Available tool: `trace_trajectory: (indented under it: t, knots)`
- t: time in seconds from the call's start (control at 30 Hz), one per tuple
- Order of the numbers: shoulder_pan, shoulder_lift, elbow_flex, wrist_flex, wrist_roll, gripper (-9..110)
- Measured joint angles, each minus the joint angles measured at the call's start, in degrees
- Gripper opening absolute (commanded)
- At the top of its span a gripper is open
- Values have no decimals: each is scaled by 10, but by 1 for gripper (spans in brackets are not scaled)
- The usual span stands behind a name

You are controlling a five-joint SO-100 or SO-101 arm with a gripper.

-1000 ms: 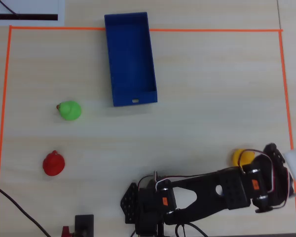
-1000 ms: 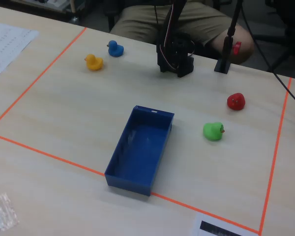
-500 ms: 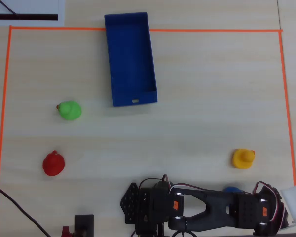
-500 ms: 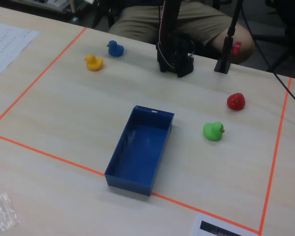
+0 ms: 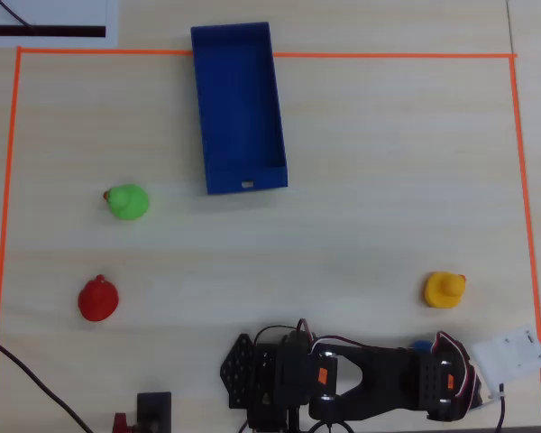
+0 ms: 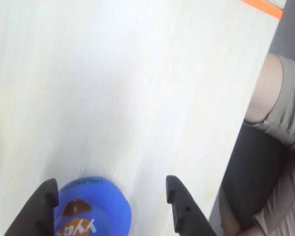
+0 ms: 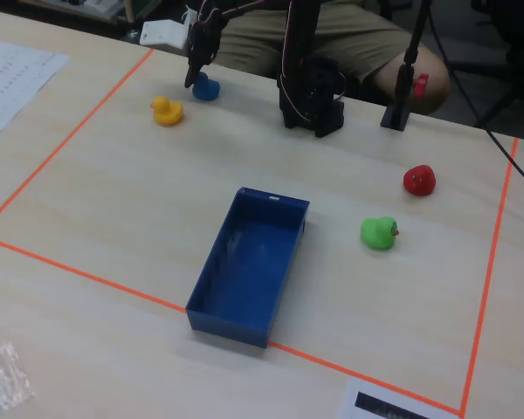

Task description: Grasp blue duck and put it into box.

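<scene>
The blue duck (image 6: 91, 209) lies on the table between my two black fingers in the wrist view, close against the left finger and apart from the right one. My gripper (image 6: 110, 183) is open around it. In the fixed view the duck (image 7: 206, 87) sits at the top, a little left of the middle, under my gripper (image 7: 195, 77). In the overhead view only a sliver of the duck (image 5: 421, 345) shows beside the arm. The dark blue box (image 5: 239, 108) stands empty at the top middle, far from the duck; it also shows in the fixed view (image 7: 230, 319).
A yellow duck (image 5: 444, 290) sits close to the arm. A green duck (image 5: 126, 202) and a red duck (image 5: 98, 299) sit at the left. Orange tape (image 5: 9, 180) frames the work area. A white part (image 5: 509, 356) lies at the bottom right. A seated person (image 6: 280, 118) is beyond the table edge.
</scene>
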Motion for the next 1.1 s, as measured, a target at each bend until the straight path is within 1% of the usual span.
trace_trajectory:
  t: [0.17,0.5,0.53,0.57,0.6,0.63,0.73,0.93,1.1]
  knots:
    - [-4,0,19,-11,1,30]
    - [-6,1,119,-117,2,30]
    - [-5,2,125,-127,2,29]
    - [-5,3,132,-137,2,24]
    - [-5,4,138,-147,0,7]
    - [-5,4,142,-156,-2,0]
    - [-1,4,161,-183,-4,0]
    - [20,2,185,-184,-42,0]
    - [25,-1,185,-169,-40,0]
